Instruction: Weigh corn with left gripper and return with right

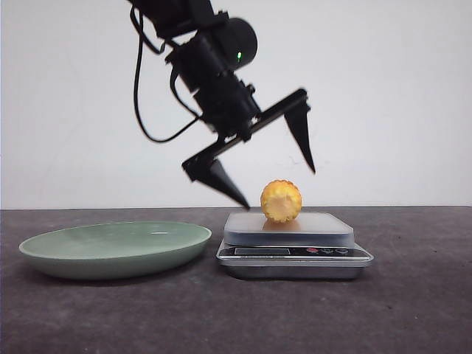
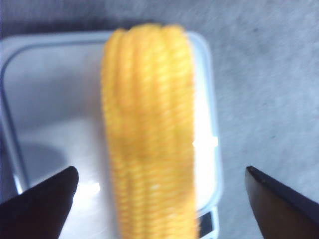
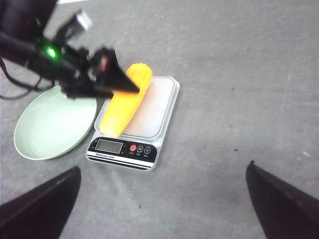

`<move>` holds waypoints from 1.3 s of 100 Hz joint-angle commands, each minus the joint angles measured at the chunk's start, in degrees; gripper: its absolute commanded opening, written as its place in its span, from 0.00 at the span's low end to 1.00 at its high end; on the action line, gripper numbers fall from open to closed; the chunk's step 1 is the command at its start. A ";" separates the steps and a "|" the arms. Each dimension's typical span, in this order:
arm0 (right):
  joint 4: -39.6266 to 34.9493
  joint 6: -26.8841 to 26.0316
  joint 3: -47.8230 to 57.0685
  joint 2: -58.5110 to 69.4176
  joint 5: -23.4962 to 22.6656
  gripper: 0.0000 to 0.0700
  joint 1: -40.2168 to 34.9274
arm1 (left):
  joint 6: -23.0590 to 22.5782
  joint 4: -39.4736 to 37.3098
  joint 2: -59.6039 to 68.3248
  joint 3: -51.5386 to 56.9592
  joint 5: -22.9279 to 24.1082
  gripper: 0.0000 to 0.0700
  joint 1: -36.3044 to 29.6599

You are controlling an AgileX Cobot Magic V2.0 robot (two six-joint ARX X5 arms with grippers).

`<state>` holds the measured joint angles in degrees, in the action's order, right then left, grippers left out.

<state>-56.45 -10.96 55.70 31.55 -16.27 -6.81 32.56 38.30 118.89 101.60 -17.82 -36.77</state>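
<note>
The left gripper is hanging open just above the corn, its two dark fingers spread wide and touching nothing. In the front view one fingertip is pointing down at about ten o'clock from the cob, just beside it, and the other is hanging at about one o'clock, a little higher. The jaws standing apart with the cob lying free below them suggests the weighing step is in hand: the corn has to rest with its whole weight on the scale, so nothing should be pressing or lifting it.

The corn is lying on its side on the scale's pale platform, lengthwise along the platform's left half in the right wrist view, its round cut end facing the front camera. In the left wrist view it is running straight up between the two fingers, blurred but clearly clear of both.

The left arm is coming down from about eleven o'clock in the front view, its wrist tilted so the gripper is slanting, one finger lower than the other.

At about nine o'clock from the scale, just beside it, the dish is sitting bare.

The right gripper is holding well back and high, looking down over scale and dish, its fingers spread wide with nothing between them. I judge it is waiting its turn to carry the corn back.
</note>
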 commanded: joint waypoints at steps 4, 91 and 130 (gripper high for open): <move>0.31 -0.50 0.59 0.09 0.31 0.96 -0.17 | -0.44 2.75 1.36 5.22 0.61 1.00 -0.28; 3.37 -0.74 0.59 0.20 2.25 0.96 -0.20 | -18.99 37.35 -35.01 24.94 20.96 1.00 -7.96; 29.62 -10.71 0.61 9.31 -7.69 0.96 -1.11 | -15.93 45.35 -49.88 24.85 22.71 1.00 -12.11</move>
<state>-29.43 -17.45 55.72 37.67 -23.97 -7.29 15.94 81.47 68.93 125.32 4.62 -48.29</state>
